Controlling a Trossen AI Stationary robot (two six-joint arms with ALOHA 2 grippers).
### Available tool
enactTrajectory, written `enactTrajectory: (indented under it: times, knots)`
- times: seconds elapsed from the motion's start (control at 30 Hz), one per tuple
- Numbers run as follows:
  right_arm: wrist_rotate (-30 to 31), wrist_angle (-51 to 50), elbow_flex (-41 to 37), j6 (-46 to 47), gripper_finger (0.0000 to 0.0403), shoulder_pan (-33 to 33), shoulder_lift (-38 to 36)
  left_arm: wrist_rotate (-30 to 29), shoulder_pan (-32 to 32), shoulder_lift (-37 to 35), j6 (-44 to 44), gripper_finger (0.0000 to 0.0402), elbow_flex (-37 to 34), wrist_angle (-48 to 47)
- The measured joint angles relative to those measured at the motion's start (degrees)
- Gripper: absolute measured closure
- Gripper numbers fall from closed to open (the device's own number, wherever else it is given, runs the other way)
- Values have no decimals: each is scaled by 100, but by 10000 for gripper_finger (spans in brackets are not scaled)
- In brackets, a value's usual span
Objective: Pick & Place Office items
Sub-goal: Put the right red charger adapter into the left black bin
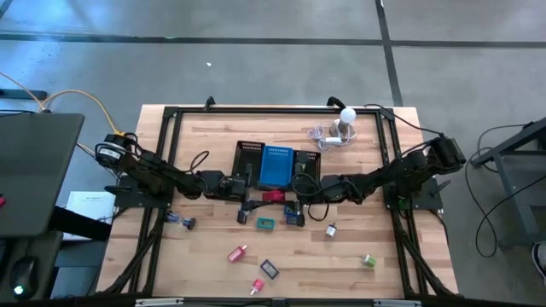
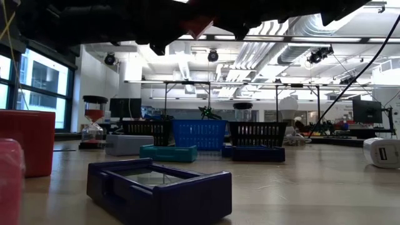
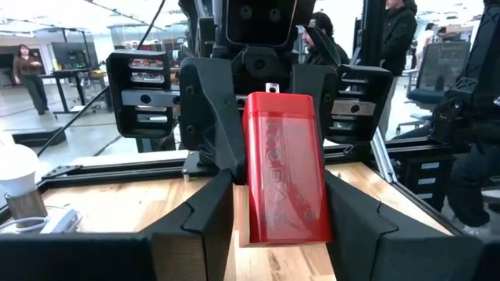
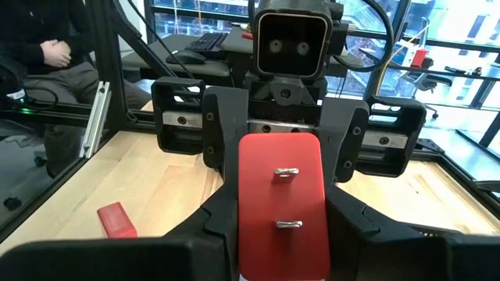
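Observation:
A flat red box [image 1: 273,196] hangs in the air above the table's middle, just in front of the tray, between my two grippers, which face each other. My right gripper [image 4: 283,226] comes from the table's right and is shut on it. My left gripper [image 3: 281,211] comes from the left and is partly shut. Its fingers stand on either side of the box's left end, and a thin gap shows beside one finger [image 3: 219,211]. Other office items lie on the wood: a teal block [image 1: 265,223], a blue piece [image 1: 294,219], a spool [image 1: 331,229] and pink pieces [image 1: 237,253]. My right gripper pinches the red box by its two long side edges [image 4: 248,234], toward the box's right end, between its two fingers. The fingers are level, come from the table's right and lie along the box. The box is lifted clear of the table and lies roughly flat.
The black mesh tray with a blue middle section [image 1: 247,158] stands just behind the grippers. A white ball-topped gadget [image 1: 345,126] with its cable sits at the far right. A green piece [image 1: 368,260] and a dark block [image 1: 270,269] lie toward the near edge, and a blue clip lies at the table's left.

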Motion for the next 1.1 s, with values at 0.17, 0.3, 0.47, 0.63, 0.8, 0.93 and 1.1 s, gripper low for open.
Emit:
enactTrajectory:
  times: [0.17, 0.3, 0.47, 0.63, 0.8, 0.93, 1.1]
  knots:
    - [7, 84, -3, -2, 298, 0, 2, 1, 0, 0, -2, 243, 0, 8]
    - [8, 95, -4, 4, 298, 0, 2, 52, 0, 0, -106, 237, 0, 0]
    - [6, 97, -4, 7, 298, 0, 4, 99, -18, 0, -136, 235, 0, -52]
    - [-29, 119, -4, 6, 298, 0, 4, 50, -133, 0, -147, 234, 7, -69]
    - [-58, 126, -4, 4, 298, 1, 7, 80, -177, 0, -189, 234, 7, -99]
    - [-42, 114, -4, -11, 298, 0, 7, 13, -177, 0, -376, 234, 7, -148]
    - [-35, 95, -4, -22, 298, 0, 7, 2, -177, 2, -332, 234, 7, -213]
